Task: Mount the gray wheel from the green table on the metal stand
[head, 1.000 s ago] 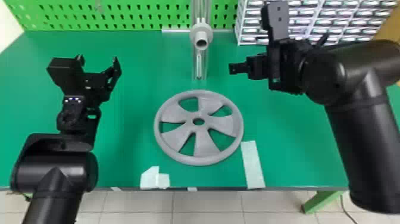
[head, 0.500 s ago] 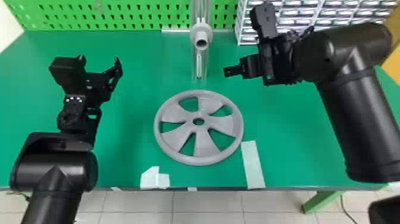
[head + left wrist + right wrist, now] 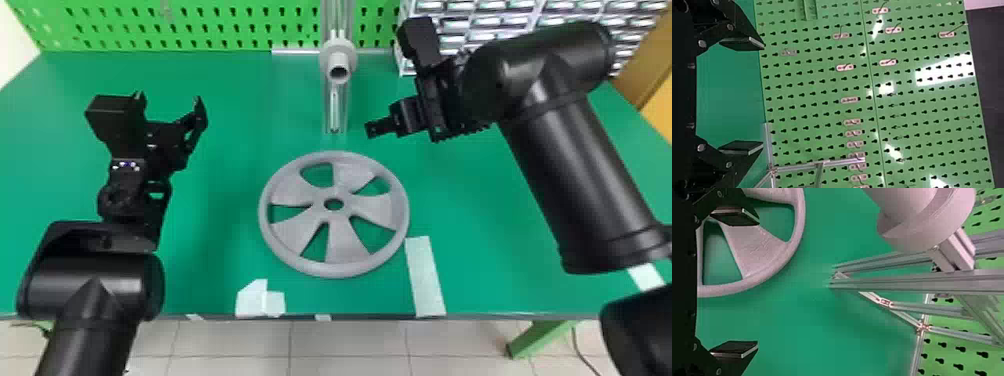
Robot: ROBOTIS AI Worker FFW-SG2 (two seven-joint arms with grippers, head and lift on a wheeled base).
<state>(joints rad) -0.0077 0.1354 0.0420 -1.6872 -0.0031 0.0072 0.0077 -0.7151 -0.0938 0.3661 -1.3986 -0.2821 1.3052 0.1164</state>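
"What does the left arm (image 3: 95, 285) look like, left of the gray wheel (image 3: 344, 242)?"

"Glossy black, thick and rounded, with small white and bluish lights (image 3: 126, 165) on its slimmer section."

"And the right arm (image 3: 575, 170), right of the wheel?"

"Smooth black cylinders. The left gripper (image 3: 170, 97) and right gripper (image 3: 371, 129) each have 2 flat black fingers (image 3: 742, 43), with round, silvery screw heads (image 3: 702, 43) on the linkages."

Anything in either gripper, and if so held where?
Nothing held: the left gripper and right gripper are both open and empty; the wheel lies on the table.
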